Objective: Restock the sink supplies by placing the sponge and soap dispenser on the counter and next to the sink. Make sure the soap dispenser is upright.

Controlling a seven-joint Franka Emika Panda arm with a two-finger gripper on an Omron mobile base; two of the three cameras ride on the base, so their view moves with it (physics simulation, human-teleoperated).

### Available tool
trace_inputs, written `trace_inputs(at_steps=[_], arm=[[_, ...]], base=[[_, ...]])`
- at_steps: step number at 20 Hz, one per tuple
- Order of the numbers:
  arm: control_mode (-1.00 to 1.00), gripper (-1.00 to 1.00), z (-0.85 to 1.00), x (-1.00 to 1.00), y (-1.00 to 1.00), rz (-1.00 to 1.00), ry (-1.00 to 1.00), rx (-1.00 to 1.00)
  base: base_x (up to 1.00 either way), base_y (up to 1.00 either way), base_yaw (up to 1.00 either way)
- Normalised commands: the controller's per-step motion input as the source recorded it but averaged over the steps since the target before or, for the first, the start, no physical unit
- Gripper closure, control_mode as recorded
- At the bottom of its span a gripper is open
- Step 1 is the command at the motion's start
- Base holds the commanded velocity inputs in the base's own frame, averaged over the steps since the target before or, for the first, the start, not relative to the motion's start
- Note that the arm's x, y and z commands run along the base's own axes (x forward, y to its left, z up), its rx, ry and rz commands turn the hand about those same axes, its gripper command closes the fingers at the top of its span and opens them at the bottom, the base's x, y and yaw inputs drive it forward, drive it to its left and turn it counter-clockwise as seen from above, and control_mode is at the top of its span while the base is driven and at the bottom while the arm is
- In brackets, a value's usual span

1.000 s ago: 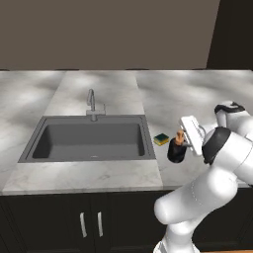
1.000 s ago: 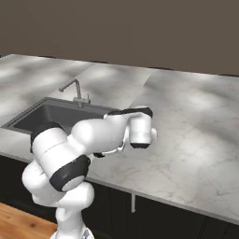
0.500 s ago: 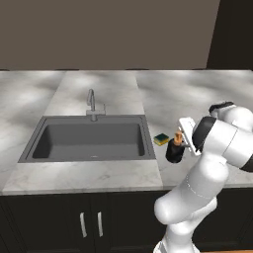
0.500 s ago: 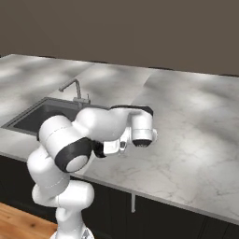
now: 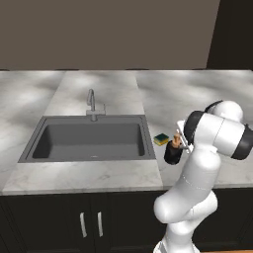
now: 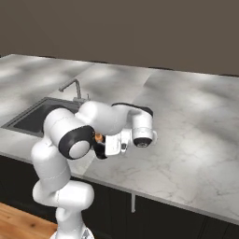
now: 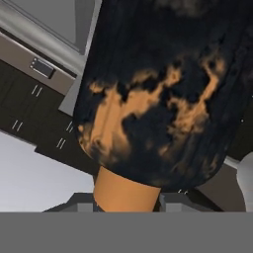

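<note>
On the left of the bench [image 5: 89, 173] is the big dark sink [image 5: 91, 141], with its little silver tap [image 5: 92, 104] at the far edge. Nothing is inside the sink.

Just to the right of the sink lies the sponge [image 5: 161, 139], flat on the bench with its green side up. It has not moved from where it lay a second ago. That part of the job looks done.

Right next to the sponge, a bit nearer and to the right, is the soap dispenser [image 5: 172, 153]. A second ago the white arm was bent lower and stretched out more to the right. Now its elbow has swung up and in, above the bottle. The bottle has stayed in almost the same spot, with its black body low, close to the bench, and its orange top leaning up toward the hand. I think this means the arm is setting the bottle down straight, not carrying it far.

The end effector [image 5: 179, 144] is pinching the soap dispenser near its orange neck, fingers pressed in tight. In the hand view the black bottle [image 7: 163, 89] sits very close, neck toward the fingers. I cannot tell if its bottom is touching the bench yet.
</note>
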Motion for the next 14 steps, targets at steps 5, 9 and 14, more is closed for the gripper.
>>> trace_inputs(at_steps=[5, 9, 14], arm=[[-1.00, 1.00, -0.25, 0.37, -0.14, 0.03, 0.00, 0.00], [-1.00, 1.00, -0.34, 0.43, -0.24, 0.07, 0.00, 0.00], [-1.00, 1.00, -0.44, 0.45, -0.17, 0.08, 0.00, 0.00]], base=[[0.00, 0.00, 0.00], [0.00, 0.00, 0.00], [0.00, 0.00, 0.00]])
